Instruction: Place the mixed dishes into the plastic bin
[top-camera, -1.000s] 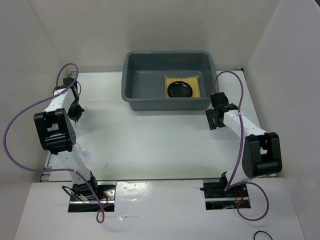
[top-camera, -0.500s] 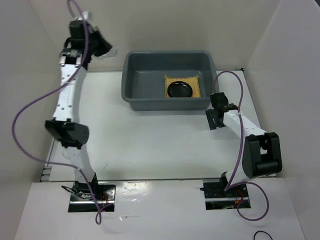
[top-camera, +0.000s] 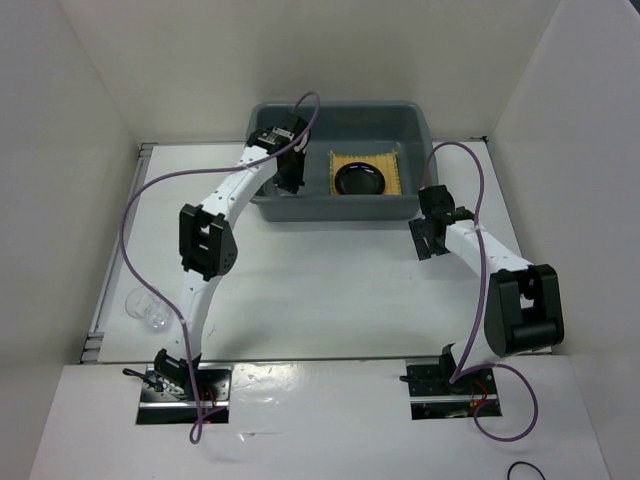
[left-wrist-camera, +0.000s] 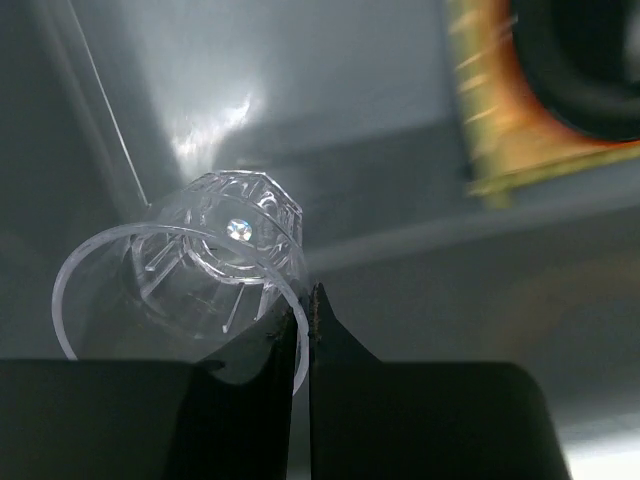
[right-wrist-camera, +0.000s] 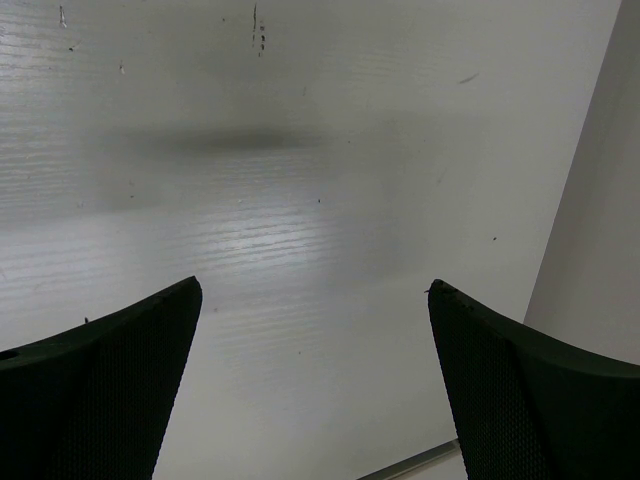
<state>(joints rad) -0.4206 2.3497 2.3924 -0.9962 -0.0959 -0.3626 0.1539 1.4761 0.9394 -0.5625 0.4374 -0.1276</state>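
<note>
**Clear cup (left-wrist-camera: 215, 270).** The left gripper (left-wrist-camera: 305, 300) holds it inside the left part of the plastic bin (left-wrist-camera: 300, 80). The jaws are pressed together on the cup's thin rim wall, pinching it. The cup is tilted, with its open mouth toward the wrist camera and its faceted base pointing down toward the bin floor. Whether the base touches the floor cannot be told.

**Plastic bin (top-camera: 335, 104).** It stands at the far side of the bench (top-camera: 300, 290), about mid-width. In the top view the left gripper (top-camera: 290, 172) is over the bin's near left area.

**Contents, right part of the bin.** The woven mat (top-camera: 392, 172) lies flat on the bin floor. The black plate (top-camera: 360, 180) rests on the mat. In the left wrist view the mat (left-wrist-camera: 485, 120) and the black plate (left-wrist-camera: 590, 60) are blurred, and the mat shows orange around the plate.

**Second clear cup (top-camera: 150, 308).** It is on the bench at the near left edge, well apart from the bin. Its attitude cannot be told.

**Right gripper (top-camera: 425, 237).** It is just beside the bin's near right corner, over bare bench (right-wrist-camera: 300, 150). The jaws of the right gripper (right-wrist-camera: 313, 290) are spread wide, with nothing between them.
</note>
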